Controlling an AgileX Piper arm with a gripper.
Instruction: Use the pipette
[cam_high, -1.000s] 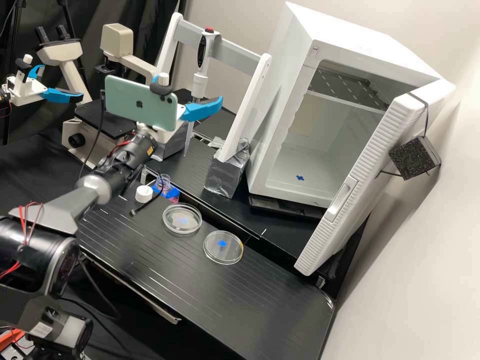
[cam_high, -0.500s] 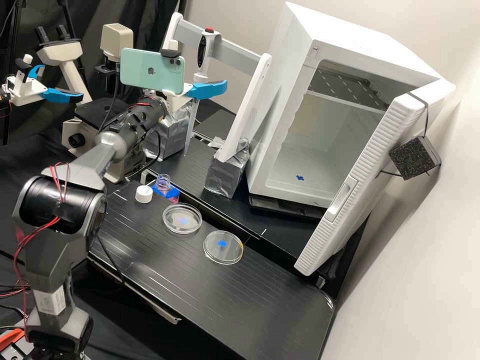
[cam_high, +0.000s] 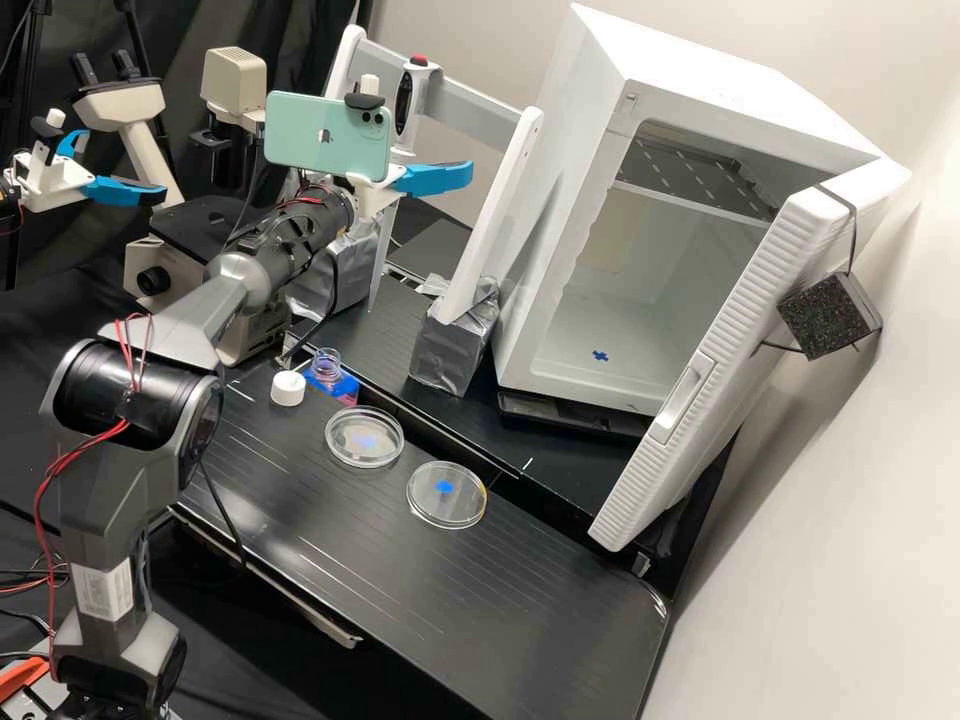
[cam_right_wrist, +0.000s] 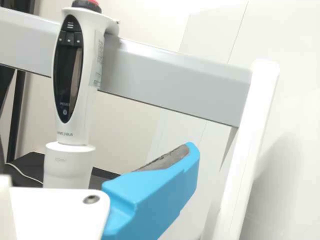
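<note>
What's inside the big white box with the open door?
Inside the white box there's a dark shelf with little slots up high, and a small blue thing on the floor. The open door covers one side, so I can't tell what's there.

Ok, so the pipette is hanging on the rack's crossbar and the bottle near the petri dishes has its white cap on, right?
Not the cap: the high view shows the white cap off, sitting on the bench beside the open bottle. The pipette is indeed hanging on the crossbar.
</note>
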